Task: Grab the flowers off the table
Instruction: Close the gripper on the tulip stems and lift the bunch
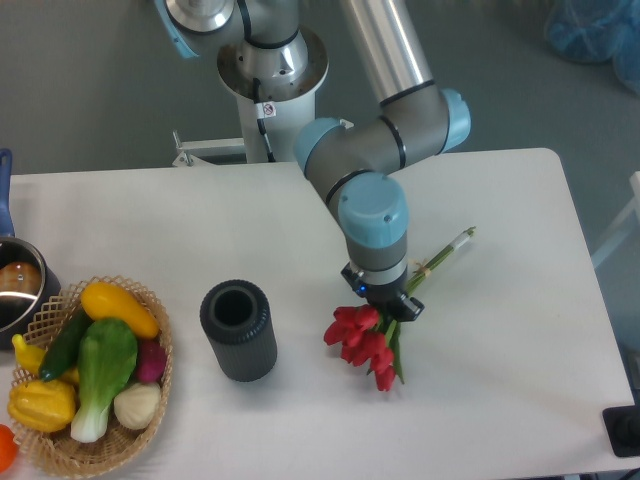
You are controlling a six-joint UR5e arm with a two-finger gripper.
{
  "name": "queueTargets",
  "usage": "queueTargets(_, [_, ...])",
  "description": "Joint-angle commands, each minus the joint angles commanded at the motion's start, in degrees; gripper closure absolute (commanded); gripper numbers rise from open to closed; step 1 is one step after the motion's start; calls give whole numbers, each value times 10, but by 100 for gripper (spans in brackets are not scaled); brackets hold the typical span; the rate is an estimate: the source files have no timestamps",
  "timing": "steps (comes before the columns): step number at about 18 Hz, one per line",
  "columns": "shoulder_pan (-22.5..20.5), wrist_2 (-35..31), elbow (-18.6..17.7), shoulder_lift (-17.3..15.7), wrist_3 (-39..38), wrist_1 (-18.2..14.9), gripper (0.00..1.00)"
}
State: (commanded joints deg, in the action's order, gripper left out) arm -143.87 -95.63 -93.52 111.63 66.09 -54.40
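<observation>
Red flowers (pixel 364 342) are held right of the dark cylinder (pixel 239 330) over the white table (pixel 500 330). Gripper (pixel 385 302) clamped on their stems; wrist hides fingertips and mid-stems.

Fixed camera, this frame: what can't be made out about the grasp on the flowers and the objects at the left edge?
- Hand: the arm's wrist covers it from above, so finger position and contact with the flowers are hidden.
- Whether the flowers are off the table: a single high view cannot settle it.
- Pot: cut off by the left edge.
- Orange item: mostly cut off at the bottom-left corner.
</observation>
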Motion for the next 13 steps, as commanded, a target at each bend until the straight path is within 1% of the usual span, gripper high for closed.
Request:
queueTargets(1, [-2, 2, 6, -6, -1, -3, 100])
queueTargets(3, [-4, 11, 27, -9, -25, -23, 100])
queueTargets(5, [-4, 16, 60, -10, -33, -62, 100])
queueTargets(8, [-7, 21, 98, -24, -33, -122, 100])
queueTargets(9, [-16, 25, 103, -25, -28, -141, 100])
queueTargets(10, [-22, 27, 107, -27, -22, -154, 100])
queueTargets(13, [-39, 28, 115, -55, 24, -188, 100])
